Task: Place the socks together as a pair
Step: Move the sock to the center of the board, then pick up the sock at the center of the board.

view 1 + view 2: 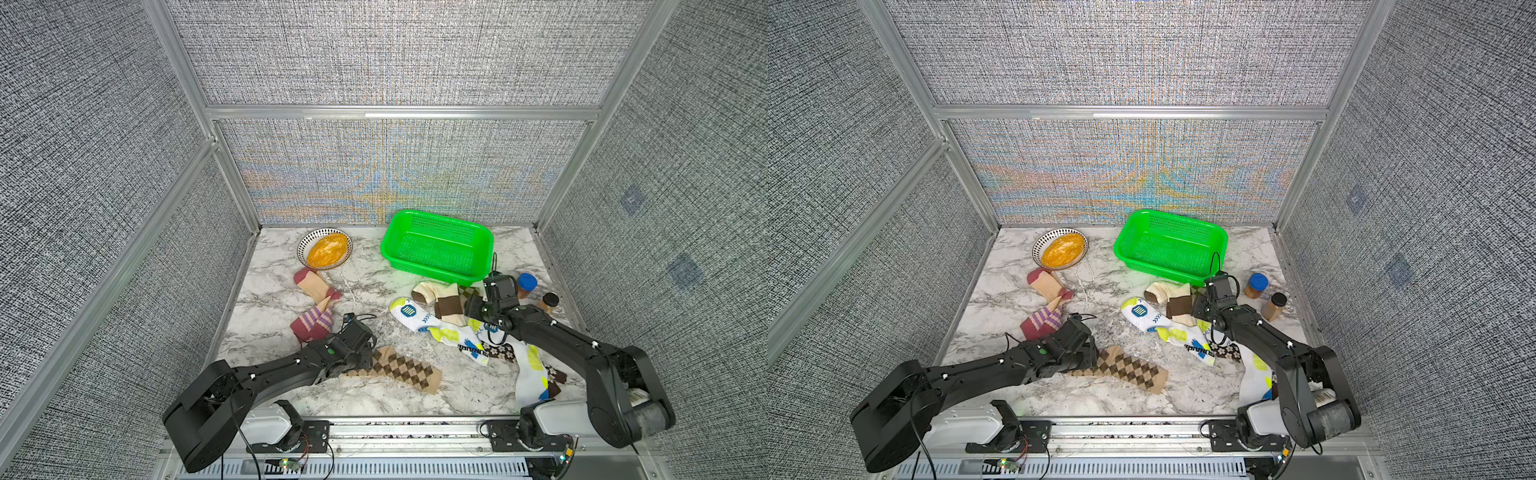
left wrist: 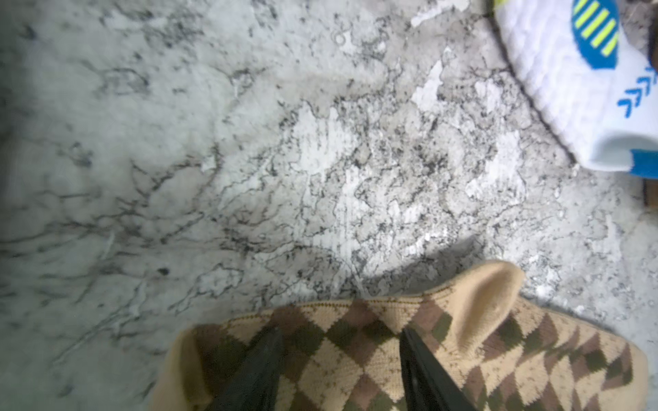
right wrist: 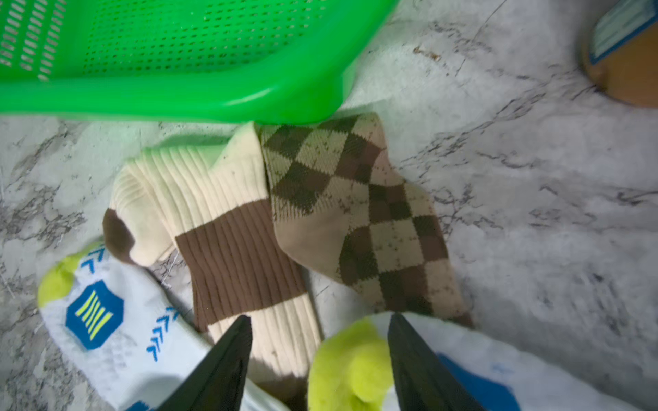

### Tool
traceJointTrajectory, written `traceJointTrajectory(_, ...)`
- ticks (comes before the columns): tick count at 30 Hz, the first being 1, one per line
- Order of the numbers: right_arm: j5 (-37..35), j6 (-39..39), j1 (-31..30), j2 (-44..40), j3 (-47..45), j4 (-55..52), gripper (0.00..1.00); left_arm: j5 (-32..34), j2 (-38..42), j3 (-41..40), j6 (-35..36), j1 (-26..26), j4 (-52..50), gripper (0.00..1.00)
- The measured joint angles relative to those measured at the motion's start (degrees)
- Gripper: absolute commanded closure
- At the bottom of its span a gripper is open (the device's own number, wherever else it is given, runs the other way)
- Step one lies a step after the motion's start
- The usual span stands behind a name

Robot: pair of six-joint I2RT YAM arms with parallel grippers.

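Observation:
A tan-brown argyle sock (image 1: pixel 405 370) (image 2: pixel 356 356) lies flat near the table's front. My left gripper (image 2: pixel 341 331) is down on its cuff end, jaws apart, with flat fabric between them. Its match, a second argyle sock (image 3: pixel 374 213) (image 1: pixel 467 291), lies by the basket against a cream sock with a brown band (image 3: pixel 231 242). My right gripper (image 3: pixel 318 318) hangs open just above the cream sock and the lime toe (image 3: pixel 349 363) of a white sock. Another white lime-spotted sock (image 1: pixel 432 326), a daisy-print sock (image 1: pixel 500 353) and two maroon-peach socks (image 1: pixel 316 286) (image 1: pixel 313 322) lie spread about.
A green basket (image 1: pixel 436 270) stands at the back right, close to the right gripper. A bowl (image 1: pixel 305 245) of orange food sits at the back left. Two jars (image 1: pixel 527 284) (image 1: pixel 549 301) stand by the right wall.

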State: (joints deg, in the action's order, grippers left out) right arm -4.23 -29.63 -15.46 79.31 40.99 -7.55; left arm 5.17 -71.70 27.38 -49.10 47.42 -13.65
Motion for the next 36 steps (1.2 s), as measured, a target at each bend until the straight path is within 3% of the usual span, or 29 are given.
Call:
traceJointTrajectory(3, 0.07, 1.18, 2.12, 2.62, 2.01, 1.42, 0.37, -0.09, 2.97, -0.94, 0.04, -0.17, -2.34, 0.42)
traceJointTrajectory(7, 0.92, 3.26, 3.63, 8.55, 6.27, 2.62, 0.41, -2.71, 9.42, -0.24, 1.14, 0.5, -4.63, 0.17)
traceJointTrajectory(11, 2.03, 4.74, 5.44, 12.48, 7.32, 4.81, 0.45, -3.3, 18.82, 2.21, 2.21, 0.81, -5.84, 0.07)
traceJointTrajectory(16, 4.35, 5.35, 7.67, 16.83, 7.65, 6.8, 0.48, -2.01, 29.97, 4.04, 3.1, 0.81, -8.59, 0.06)
traceJointTrajectory(21, 5.79, 6.19, 8.31, 20.41, 8.31, 10.14, 0.51, 0.39, 33.99, 5.27, 3.72, 0.81, -12.85, 0.06)
traceJointTrajectory(23, 5.99, 6.36, 8.48, 21.66, 8.81, 11.91, 0.62, 0.92, 34.4, 5.2, 3.82, 0.81, -14.23, 0.06)
traceJointTrajectory(26, 6.49, 6.34, 8.74, 22.62, 9.09, 13.57, 0.87, 1.31, 34.71, 4.81, 3.8, 0.81, -15.21, 0.06)
traceJointTrajectory(29, 7.76, 5.77, 8.9, 19.06, 6.86, 13.55, 1.0, 1.42, 35.17, 4.44, 3.63, 0.81, -15.78, 0.07)
traceJointTrajectory(36, 10.71, 6.36, 7.65, 5.14, 7.32, 12.87, 1.0, 1.79, 35.45, 3.98, 3.67, 0.81, -16.09, 0.07)
